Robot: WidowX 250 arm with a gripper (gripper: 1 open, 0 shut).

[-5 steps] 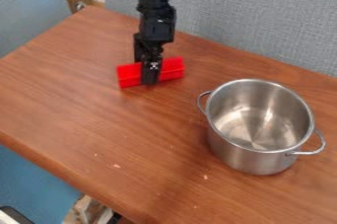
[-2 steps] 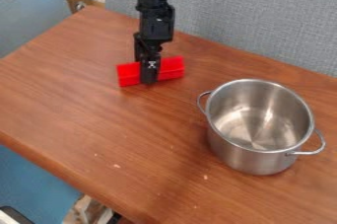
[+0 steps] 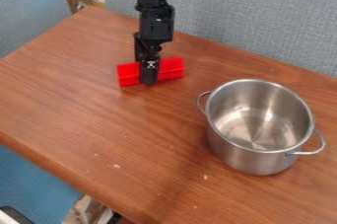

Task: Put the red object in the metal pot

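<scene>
We list first the red object, a smooth elongated block lying flat on the wooden table, toward the far side, its long axis running roughly left to right. Over its middle stands the gripper, pointing straight down from a black arm, its jaws spread wide with the fingers set down on either side of the block; whether they touch it we cannot tell. Next, the metal pot, round and shiny, upright near the right-hand edge of the table, well apart from the block, with one loop handle showing at either side of its rim and nothing visible inside. Bare wood lies between block and pot. Behind the table we record a grey-blue wall.
</scene>
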